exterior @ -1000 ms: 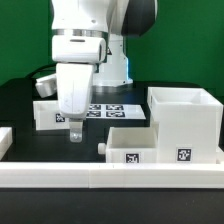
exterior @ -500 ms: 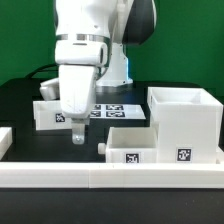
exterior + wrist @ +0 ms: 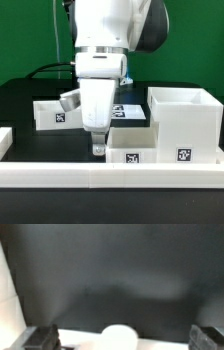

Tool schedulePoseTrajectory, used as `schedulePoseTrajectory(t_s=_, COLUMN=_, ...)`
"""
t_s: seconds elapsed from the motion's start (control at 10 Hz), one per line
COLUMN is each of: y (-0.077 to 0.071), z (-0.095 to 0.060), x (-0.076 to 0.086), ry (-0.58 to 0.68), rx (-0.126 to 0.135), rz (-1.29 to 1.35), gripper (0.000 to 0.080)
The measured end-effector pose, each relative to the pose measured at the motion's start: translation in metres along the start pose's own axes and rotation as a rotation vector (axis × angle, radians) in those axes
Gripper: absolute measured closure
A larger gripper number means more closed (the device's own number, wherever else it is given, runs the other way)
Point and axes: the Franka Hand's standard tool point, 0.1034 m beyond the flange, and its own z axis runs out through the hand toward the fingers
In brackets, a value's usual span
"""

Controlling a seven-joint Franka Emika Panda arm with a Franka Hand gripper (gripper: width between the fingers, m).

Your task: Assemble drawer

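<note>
The near tray [image 3: 133,150] is your piece. It sits along the near edge of the tabletop [image 3: 18,102], close to the low border wall [image 3: 60,176], with its knob [image 3: 99,151] sticking out toward the exterior view's left. It looks like thin hard white plastic, so expect it to be light, stiff and rather slick, and likely to skate or swivel on the dark surface if you nudge it off-centre. The knob is the natural hold, but it is small and rounded, so a wall of the tray would likely give a steadier pinch.

The casing [image 3: 186,124] stands just beside the tray at the near corner on the exterior view's right. The far tray [image 3: 52,113] lies further back, near the marker board [image 3: 128,110].

The gripper [image 3: 97,142] hangs right over the knob, released and holding nothing.

Only the wrist view shows you that spread: the fingers [image 3: 42,336] stand wide apart with the knob between them. It shows only a little of the near tray, and nothing of the far tray or casing. The exterior view gives you that layout, but the arm hides the gap there, and neither view shows whether the fingertips are down level with the knob.
</note>
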Motion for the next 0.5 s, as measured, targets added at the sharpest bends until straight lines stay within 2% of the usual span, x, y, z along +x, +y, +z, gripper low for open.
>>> schedulePoseTrajectory(t_s=0.2, y=0.0108, z=0.0032, x=0.0084, ry=-0.008, rx=0.006, rz=-0.041, gripper=0.0151)
schedulePoseTrajectory(t_s=0.5, y=0.0101, z=0.0036, x=0.0068, ry=-0.008, rx=0.007, rz=-0.039, gripper=0.0151)
